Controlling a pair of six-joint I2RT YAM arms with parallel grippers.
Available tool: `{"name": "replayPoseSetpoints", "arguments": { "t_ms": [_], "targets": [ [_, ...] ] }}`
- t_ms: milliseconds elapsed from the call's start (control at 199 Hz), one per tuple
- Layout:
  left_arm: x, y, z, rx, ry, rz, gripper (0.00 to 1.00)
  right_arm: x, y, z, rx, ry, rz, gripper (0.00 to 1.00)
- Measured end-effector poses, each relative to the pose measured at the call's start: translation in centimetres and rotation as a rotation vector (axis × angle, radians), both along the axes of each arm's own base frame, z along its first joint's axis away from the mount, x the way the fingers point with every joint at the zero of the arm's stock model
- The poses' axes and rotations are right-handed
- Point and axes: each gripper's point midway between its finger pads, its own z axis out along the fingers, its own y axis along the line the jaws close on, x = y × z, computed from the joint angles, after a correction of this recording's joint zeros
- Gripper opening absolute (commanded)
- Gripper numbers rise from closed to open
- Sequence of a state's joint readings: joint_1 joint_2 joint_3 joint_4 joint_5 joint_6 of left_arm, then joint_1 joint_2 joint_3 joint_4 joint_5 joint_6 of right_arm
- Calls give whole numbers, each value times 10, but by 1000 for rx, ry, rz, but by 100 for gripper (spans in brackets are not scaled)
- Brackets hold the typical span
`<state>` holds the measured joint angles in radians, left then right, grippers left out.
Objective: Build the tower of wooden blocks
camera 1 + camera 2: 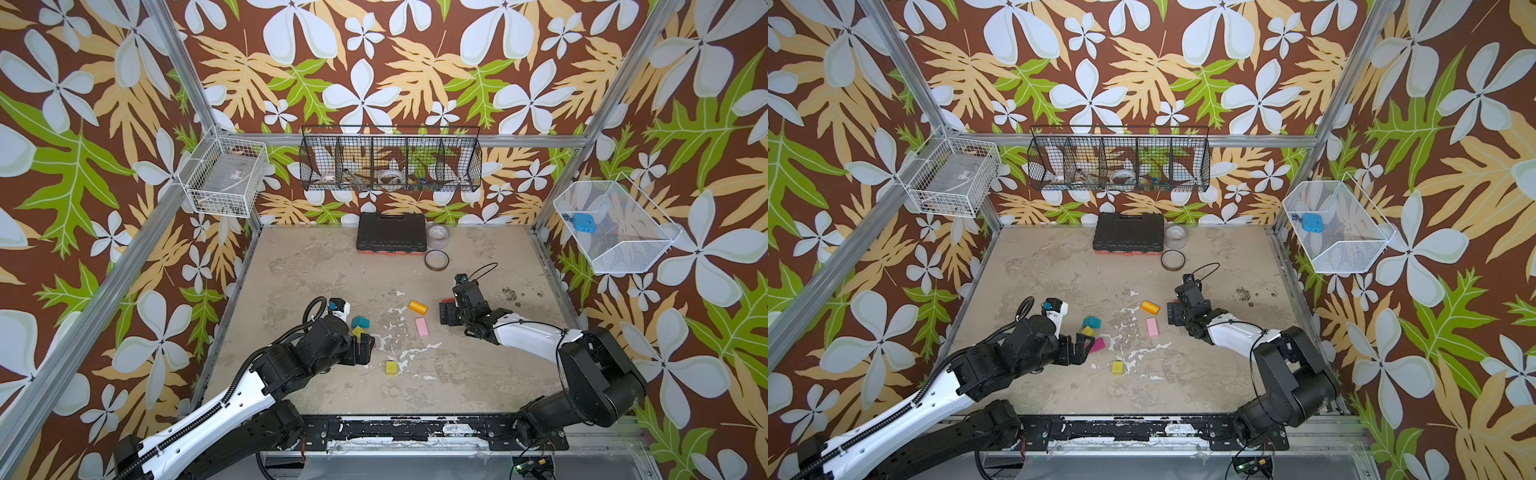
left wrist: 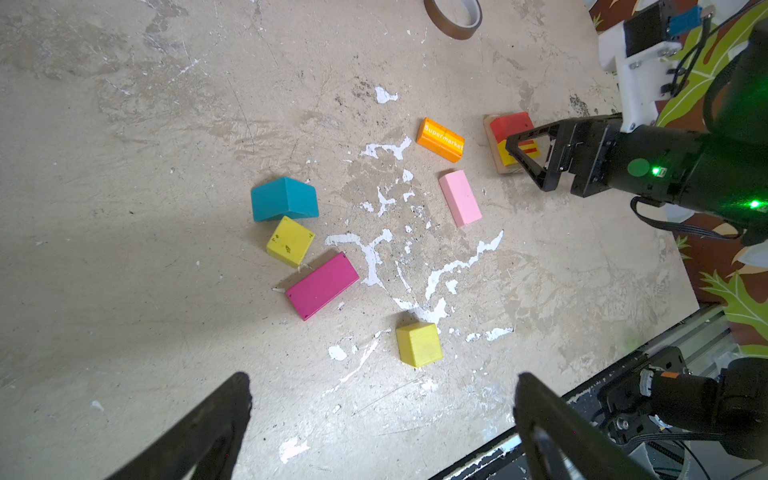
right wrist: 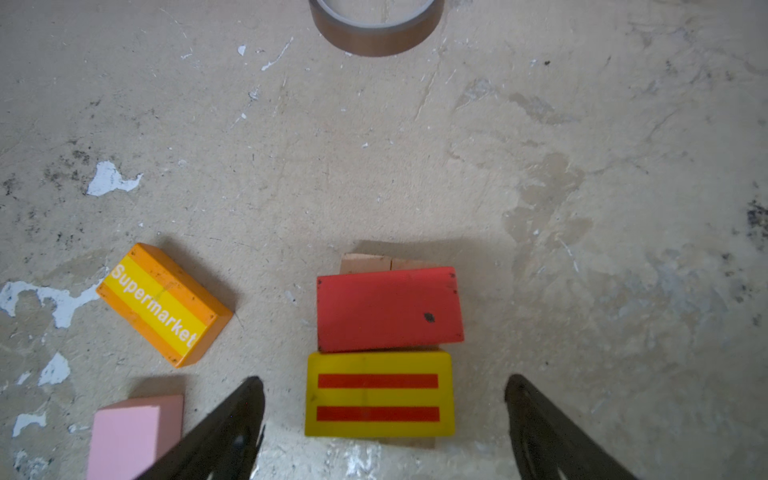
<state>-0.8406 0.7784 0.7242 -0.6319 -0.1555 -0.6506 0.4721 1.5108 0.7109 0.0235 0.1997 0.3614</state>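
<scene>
Lower centre of the right wrist view: right gripper (image 3: 384,379) spread wide, fingers on either side of the yellow striped block (image 3: 378,395), touching neither face. Just above it in that frame, the red block (image 3: 388,309), side by side with the yellow one and slightly skewed, both lying on tan planks (image 3: 365,262). Probably the tower's first layer; right of centre in both top views, mostly hidden under the gripper.

Left gripper (image 2: 384,378) also spread and empty at the bottom edge of the left wrist view. Scattered loose mid-frame: yellow-green cube (image 2: 418,344), magenta block (image 2: 323,286), second cube (image 2: 289,241), teal roof block (image 2: 284,199). Nearer the base: orange Supermarket block (image 2: 440,139) and pink block (image 2: 460,198).

Possible trouble from here:
- Withdrawing crooked: a fingertip catching the yellow block and dragging it off the planks.
- Skew in the red block: a rocking seat for anything bridging both.
- Reaching for orange or pink so close by: knocking the base.
- Both arms converging mid-table: a clash.
</scene>
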Motion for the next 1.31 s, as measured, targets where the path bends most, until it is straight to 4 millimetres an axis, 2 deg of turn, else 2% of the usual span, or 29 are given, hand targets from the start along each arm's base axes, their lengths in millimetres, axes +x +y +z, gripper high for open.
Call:
{"name": "replayPoseSetpoints", "arguments": {
  "t_ms": [352,528,965,1307],
  "targets": [
    [0,0,-3,6,6,0,100,22,6,-4,-7,9,14,90],
    [0,0,-3,7,7,0,100,22,7,-7,-7,19,19,88],
    [0,0,-3,5,7,-2,100,25,7,-17,-20,55,15,72],
    [0,0,-3,5,7,-2,100,26,6,-17,-22,54,6,70]
  ]
}}
